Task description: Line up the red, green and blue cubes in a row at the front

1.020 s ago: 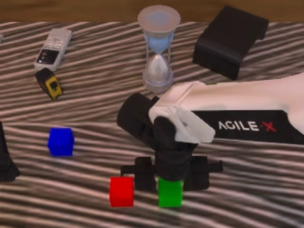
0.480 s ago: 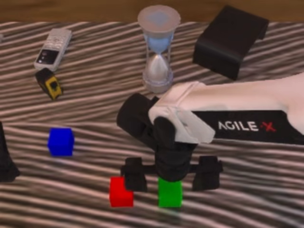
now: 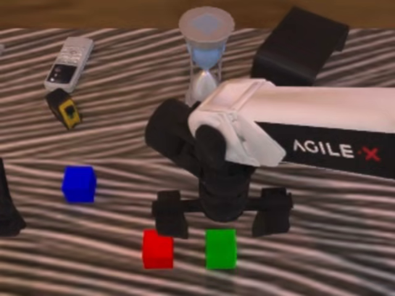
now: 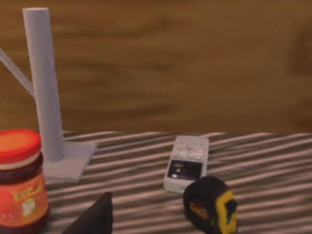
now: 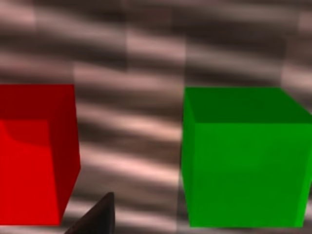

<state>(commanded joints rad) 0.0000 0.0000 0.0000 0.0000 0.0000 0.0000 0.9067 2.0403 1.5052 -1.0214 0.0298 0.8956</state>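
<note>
The red cube (image 3: pixel 158 249) and the green cube (image 3: pixel 221 248) stand side by side near the table's front edge with a gap between them, and both fill the right wrist view as red cube (image 5: pixel 34 156) and green cube (image 5: pixel 243 161). The blue cube (image 3: pixel 79 184) sits alone farther left and a little farther back. My right gripper (image 3: pixel 221 214) hangs open just behind and above the green cube, holding nothing, its fingers spread wider than the cube. My left gripper (image 3: pixel 6 209) is parked at the left edge; one dark fingertip (image 4: pixel 92 219) shows in its wrist view.
An hourglass (image 3: pixel 207 55) stands at the back centre, partly behind my right arm. A black box (image 3: pixel 299 52) lies at the back right. A white remote (image 3: pixel 69 61) and a black-and-yellow tape measure (image 3: pixel 65 109) lie at the back left. A red-lidded jar (image 4: pixel 19 185) and a white stand (image 4: pixel 46 92) are near the left arm.
My right gripper opened off the green cube, which stays on the table beside the red one. The gripper then rose and drew back slightly. The blue cube and left arm did not move.
</note>
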